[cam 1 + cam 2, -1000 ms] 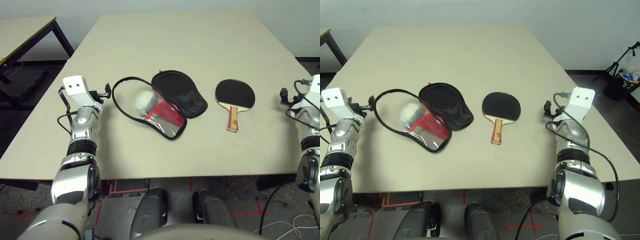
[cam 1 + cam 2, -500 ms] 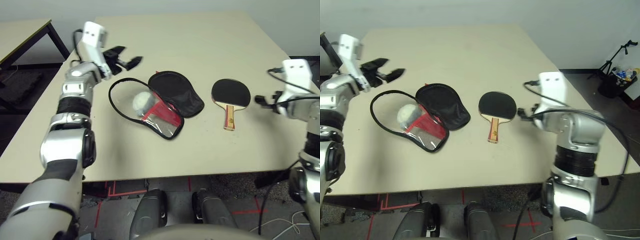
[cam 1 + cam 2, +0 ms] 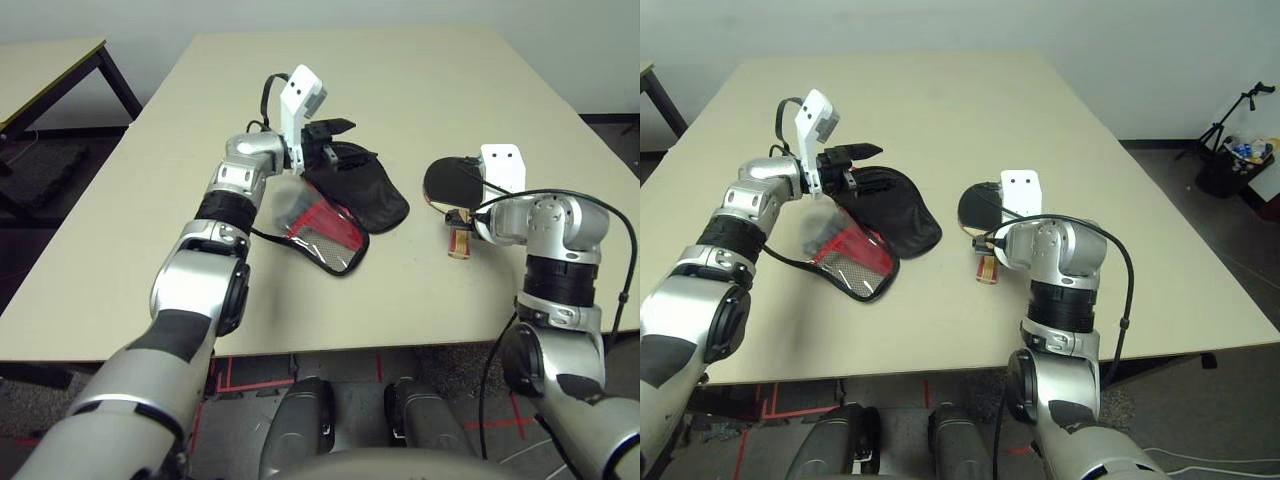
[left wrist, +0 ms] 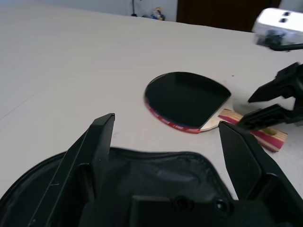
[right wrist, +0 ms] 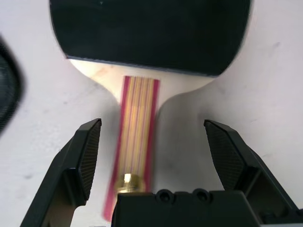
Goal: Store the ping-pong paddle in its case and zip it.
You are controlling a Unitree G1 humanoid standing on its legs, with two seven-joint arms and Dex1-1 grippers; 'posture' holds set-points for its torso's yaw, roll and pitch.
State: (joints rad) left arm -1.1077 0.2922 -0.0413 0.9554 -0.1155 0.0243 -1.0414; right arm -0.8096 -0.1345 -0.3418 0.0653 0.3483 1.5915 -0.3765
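**Both tools spread, paddle and case apart on tabletop**

We see the beige tabletop [image 3: 400, 80] carrying two task items. The ping-pong paddle [image 5: 142, 38], a round black-rubber-faced bat with a short light wooden handle trimmed in red, lies flat on the tabletop to the right of the case, not touching it, blade pointing away from the robot and handle toward it. The case [image 3: 350, 195], a paddle-shaped flat black fabric cover with a red panel, mesh pocket and black zipper rim, lies unzipped and spread out left of the paddle; the black flap lies folded open toward the paddle, and the red and mesh part sits nearer the robot.

The right tool [image 5: 154, 142] hangs over the paddle handle, pointing down, fingers [image 5: 85, 151] wide apart on either side of the handle, with bare tabletop showing between each finger and the wood. We see it gripping nothing.

The left tool [image 4: 165, 156] hovers above the far part of the case's black flap, pointing roughly level toward the paddle, fingers [image 4: 94, 151] wide apart and empty. In the left wrist view the right tool's black fingers show beside the handle.
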